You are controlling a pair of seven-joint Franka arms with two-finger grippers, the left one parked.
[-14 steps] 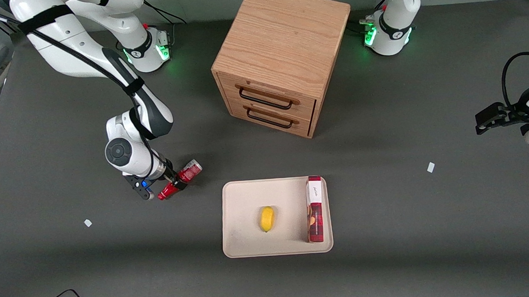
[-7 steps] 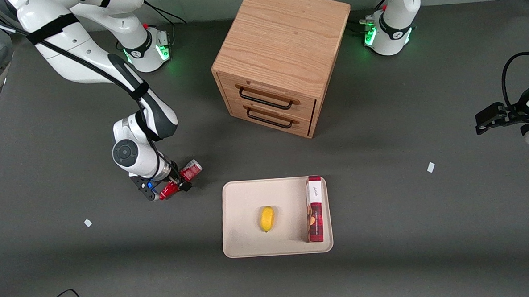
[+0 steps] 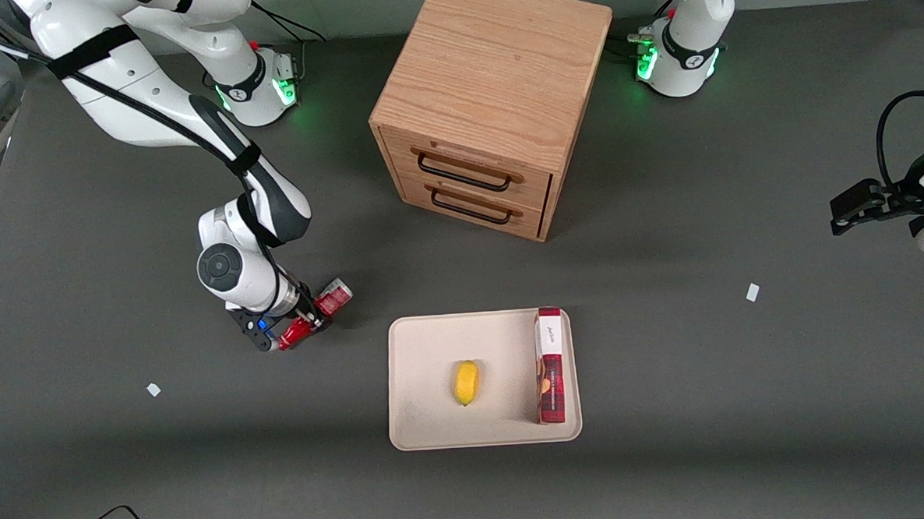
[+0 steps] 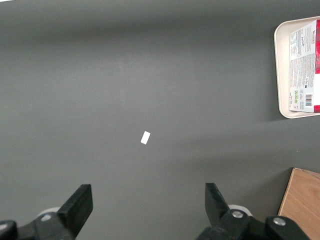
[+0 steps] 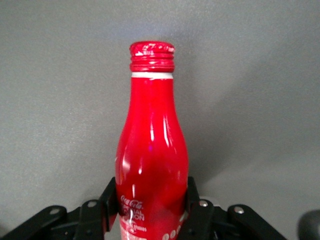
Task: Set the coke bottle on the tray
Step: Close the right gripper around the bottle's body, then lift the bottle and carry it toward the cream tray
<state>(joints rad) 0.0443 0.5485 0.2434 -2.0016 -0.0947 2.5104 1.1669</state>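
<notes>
Gripping coke bottle (image 3: 314,316) | gripper (image 3: 302,322) fingers clamped | tray (image 3: 430,428) rim near, bare table between

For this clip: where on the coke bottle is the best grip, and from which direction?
Across its wide lower body, from above: the coke bottle lies on the table, and the gripper already has its fingers against that wide part's two sides.

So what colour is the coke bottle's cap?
Red, clearest in the right wrist view: coke bottle, gripper.
</notes>
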